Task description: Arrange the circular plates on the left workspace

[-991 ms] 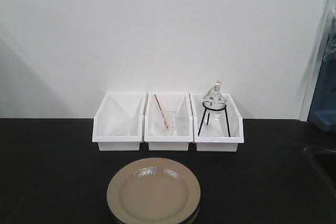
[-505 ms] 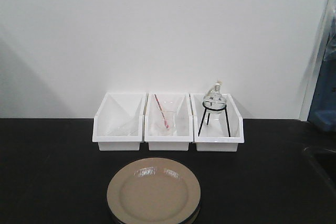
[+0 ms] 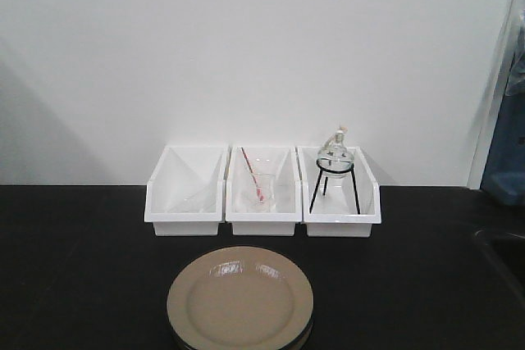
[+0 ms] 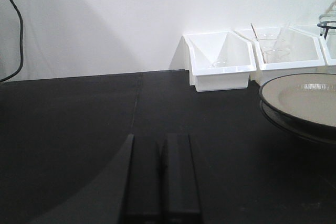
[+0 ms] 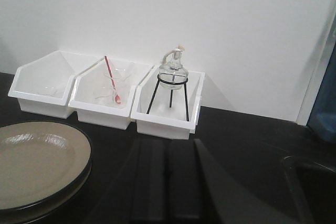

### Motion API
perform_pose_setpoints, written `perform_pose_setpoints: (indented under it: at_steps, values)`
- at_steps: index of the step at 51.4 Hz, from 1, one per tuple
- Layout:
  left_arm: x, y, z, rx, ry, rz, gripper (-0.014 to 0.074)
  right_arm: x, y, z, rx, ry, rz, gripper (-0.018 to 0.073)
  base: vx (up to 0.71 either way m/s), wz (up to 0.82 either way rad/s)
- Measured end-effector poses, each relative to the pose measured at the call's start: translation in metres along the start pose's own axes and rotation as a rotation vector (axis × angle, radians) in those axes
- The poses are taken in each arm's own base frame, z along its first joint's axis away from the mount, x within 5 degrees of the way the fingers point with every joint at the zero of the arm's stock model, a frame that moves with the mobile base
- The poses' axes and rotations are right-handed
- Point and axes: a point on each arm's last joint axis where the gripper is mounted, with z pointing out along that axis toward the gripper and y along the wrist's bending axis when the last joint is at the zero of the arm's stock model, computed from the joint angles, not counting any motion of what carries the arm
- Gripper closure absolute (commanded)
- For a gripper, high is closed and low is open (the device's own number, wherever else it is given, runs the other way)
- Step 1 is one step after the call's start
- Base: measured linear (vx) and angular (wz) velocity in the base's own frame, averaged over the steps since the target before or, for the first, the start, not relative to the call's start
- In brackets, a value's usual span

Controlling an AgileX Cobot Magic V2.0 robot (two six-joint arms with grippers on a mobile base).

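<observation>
Where the matte black table (image 3: 82,268) meets the white wall, three glossy white rectangular bins (image 3: 262,190) sit side by side, touching, each with a sloped open front. Nearer the camera, in front of the middle bin, the circular plates (image 3: 240,299) lie stacked one on the other: round, shallow and glossy beige-tan, with a wide rim and a dark edge showing underneath. The stack rests flat on the table, apart from the bins.

Clear glass pieces lie faintly visible in the left bin (image 3: 186,190). A clear glass beaker (image 3: 259,188) stands in the middle bin with a red-tipped rod (image 3: 252,175) leaning in it. A thin black wire tripod (image 3: 335,187) in the right bin carries a round clear glass burner (image 3: 335,153) with a wick at its top.

Seen from the left wrist view, the left gripper (image 4: 159,182) shows two flat black fingers pressed together, low over bare table, with the plates off to its right. Seen from the right wrist view, the right gripper (image 5: 168,182) likewise has its smooth black fingers closed against each other, holding nothing, with the plates to its left. A recessed black sink (image 5: 315,182) sits at the table's right end.
</observation>
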Motion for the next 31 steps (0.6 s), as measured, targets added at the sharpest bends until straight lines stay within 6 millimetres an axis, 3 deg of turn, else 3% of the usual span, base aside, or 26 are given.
perform_pose_setpoints:
  at_steps: [26,31]
  values:
    - [0.0000,0.0000,0.0000,0.000,0.000,0.001,0.0596,0.0003,0.0000,0.0000,0.000,0.001,0.000,0.0564,0.00,0.00]
    - [0.0000,-0.0001,0.0000,0.001,0.000,0.001,0.0596,0.0047,0.0006,-0.0011,-0.002,0.005,-0.069,0.0564,0.00,0.00]
